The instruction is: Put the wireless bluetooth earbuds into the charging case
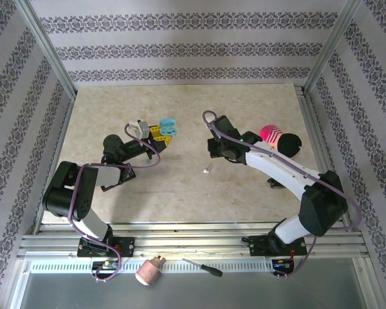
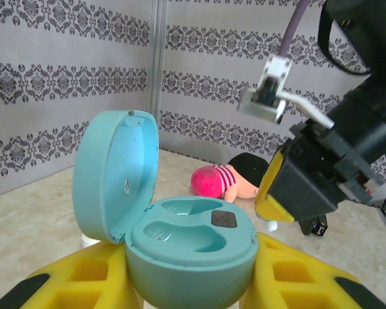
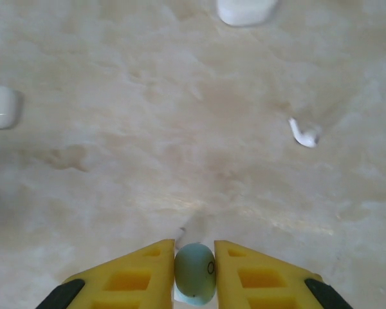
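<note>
The charging case is teal and pebble-shaped, with its lid swung open and two hollow wells on top. My left gripper is shut on its body, left of the table's middle. My right gripper is shut on a pale blue-green earbud, pinched between the yellow fingers well above the tabletop. In the top view this gripper hangs to the right of the case. A white earbud lies loose on the table.
Two white cases lie on the marble top. A pink striped plush toy sits at the right, beside the right arm. A screwdriver and a pink object rest beyond the front rail. Aluminium posts frame the table.
</note>
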### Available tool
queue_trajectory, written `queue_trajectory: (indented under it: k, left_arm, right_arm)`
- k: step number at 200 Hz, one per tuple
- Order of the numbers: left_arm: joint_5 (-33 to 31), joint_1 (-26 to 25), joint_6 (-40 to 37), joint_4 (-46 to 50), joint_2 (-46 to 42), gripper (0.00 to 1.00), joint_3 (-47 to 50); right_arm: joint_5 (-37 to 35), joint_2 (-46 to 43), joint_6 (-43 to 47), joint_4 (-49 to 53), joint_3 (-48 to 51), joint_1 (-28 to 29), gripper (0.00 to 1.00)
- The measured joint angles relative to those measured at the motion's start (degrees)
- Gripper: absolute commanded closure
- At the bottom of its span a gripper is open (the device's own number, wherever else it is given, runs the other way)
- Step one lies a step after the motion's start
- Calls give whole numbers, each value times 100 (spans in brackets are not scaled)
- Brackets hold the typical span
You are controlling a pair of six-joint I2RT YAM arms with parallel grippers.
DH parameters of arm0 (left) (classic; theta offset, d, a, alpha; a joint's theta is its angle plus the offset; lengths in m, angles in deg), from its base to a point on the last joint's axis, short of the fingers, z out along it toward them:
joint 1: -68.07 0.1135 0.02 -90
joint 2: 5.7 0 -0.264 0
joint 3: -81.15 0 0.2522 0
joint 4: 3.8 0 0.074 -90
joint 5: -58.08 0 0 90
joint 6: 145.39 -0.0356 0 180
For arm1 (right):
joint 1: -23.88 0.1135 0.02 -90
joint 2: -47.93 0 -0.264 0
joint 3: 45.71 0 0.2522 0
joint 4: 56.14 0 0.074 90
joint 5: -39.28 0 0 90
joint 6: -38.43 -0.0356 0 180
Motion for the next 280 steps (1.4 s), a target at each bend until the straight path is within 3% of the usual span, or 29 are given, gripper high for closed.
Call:
queue_trajectory:
  k: [134,280]
  left_arm:
    - [201,-229,-72,356,-7,78,168]
    - [304,-361,-63,369,-13,78,173]
  right_arm:
    - [789,-522,1523,-1720,114,688,80]
    - [914,197,2087,-1908,-398,859,80]
